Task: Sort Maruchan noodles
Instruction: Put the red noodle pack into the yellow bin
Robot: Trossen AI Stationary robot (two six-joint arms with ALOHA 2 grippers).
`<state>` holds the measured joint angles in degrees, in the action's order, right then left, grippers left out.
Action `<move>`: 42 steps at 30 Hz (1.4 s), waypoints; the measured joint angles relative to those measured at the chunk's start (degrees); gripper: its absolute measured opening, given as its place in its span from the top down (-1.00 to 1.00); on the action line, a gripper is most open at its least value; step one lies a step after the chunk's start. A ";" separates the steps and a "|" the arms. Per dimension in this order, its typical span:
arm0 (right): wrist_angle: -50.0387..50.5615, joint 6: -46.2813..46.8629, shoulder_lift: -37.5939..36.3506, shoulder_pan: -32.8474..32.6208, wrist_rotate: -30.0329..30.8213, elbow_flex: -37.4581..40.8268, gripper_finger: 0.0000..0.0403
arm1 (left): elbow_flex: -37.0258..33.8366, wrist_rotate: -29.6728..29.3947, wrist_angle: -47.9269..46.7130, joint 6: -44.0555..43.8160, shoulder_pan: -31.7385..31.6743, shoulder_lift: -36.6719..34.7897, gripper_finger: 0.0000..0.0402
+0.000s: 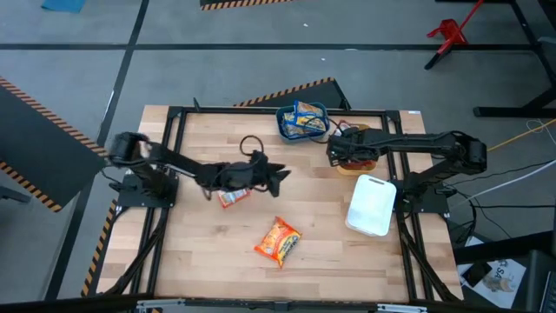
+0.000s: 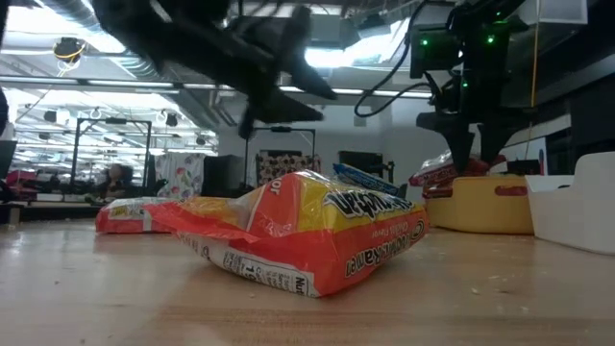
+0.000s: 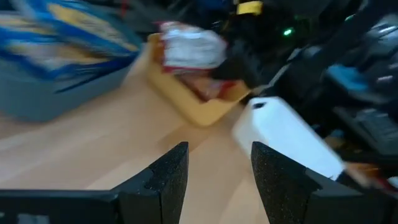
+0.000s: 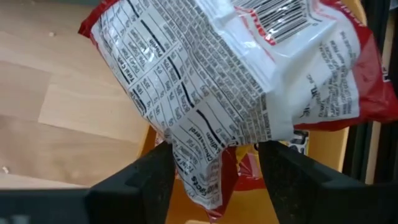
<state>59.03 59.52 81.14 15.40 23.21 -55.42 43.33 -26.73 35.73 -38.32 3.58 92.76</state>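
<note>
An orange-red noodle packet (image 1: 278, 243) lies loose at lower centre; a red one (image 1: 232, 197) sits under the left gripper (image 1: 276, 180), whose fingers are apart and empty. Right gripper's open fingers are around a red-and-white packet (image 4: 249, 74) in the orange bin (image 1: 358, 162). The teal bin (image 1: 302, 123) holds blue-and-yellow packets; the white bin (image 1: 372, 205) is at right.

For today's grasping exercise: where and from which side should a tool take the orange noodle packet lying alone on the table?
Grip the orange noodle packet across its puffed middle, coming straight down from above: it lies flat on the table, clear of everything.
</note>
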 joint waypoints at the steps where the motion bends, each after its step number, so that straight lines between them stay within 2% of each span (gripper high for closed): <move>1: 0.02 -0.03 0.00 0.00 0.42 0.00 -0.05 | 0.01 1.50 4.39 0.86 -1.24 2.12 0.16; 3: 0.36 -0.28 0.00 0.00 0.92 0.00 -0.04 | 1.25 1.87 9.82 1.10 -4.03 6.40 0.16; 6: 0.56 -1.03 0.00 0.02 1.90 0.00 -0.02 | 6.15 2.49 11.25 -0.47 -8.55 12.58 0.16; 8: 0.62 -1.04 0.00 0.01 2.08 0.00 -0.02 | 11.16 6.17 11.29 -0.82 -11.20 16.91 0.16; 11: 0.65 -1.33 0.00 0.00 2.29 0.00 -0.02 | 19.92 14.78 10.68 -0.66 -14.22 23.15 0.16; 13: 0.82 -1.43 0.00 0.02 2.60 0.00 -0.02 | 25.65 17.99 6.03 -0.34 -15.45 26.08 0.16; 17: 1.13 -2.25 0.00 0.02 3.17 0.00 -0.02 | 34.47 16.50 -10.89 -0.09 -16.64 30.51 0.16; 22: 1.08 -2.64 0.00 0.02 3.97 0.00 -0.02 | 41.71 13.69 -16.92 0.52 -17.04 34.65 0.16; 27: 5.97 -1.05 0.01 0.01 5.29 0.02 -0.02 | 46.12 15.34 -17.34 -0.04 -17.08 38.58 0.16; 32: 9.43 -3.28 -1.22 -0.02 5.25 0.02 -0.02 | 48.52 19.17 -17.14 -0.02 -17.30 41.25 0.16; 39: 6.33 -6.61 -9.49 -0.04 2.74 0.00 -0.02 | 48.52 18.96 -13.28 1.30 -17.36 41.35 0.16; 42: 3.47 -13.02 -12.80 -0.04 2.80 0.00 -0.02 | 49.21 18.95 -12.06 1.57 -17.34 41.35 0.16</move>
<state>62.50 46.49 68.35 15.35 26.01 -55.42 92.54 -7.79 23.66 -36.75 -13.76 134.10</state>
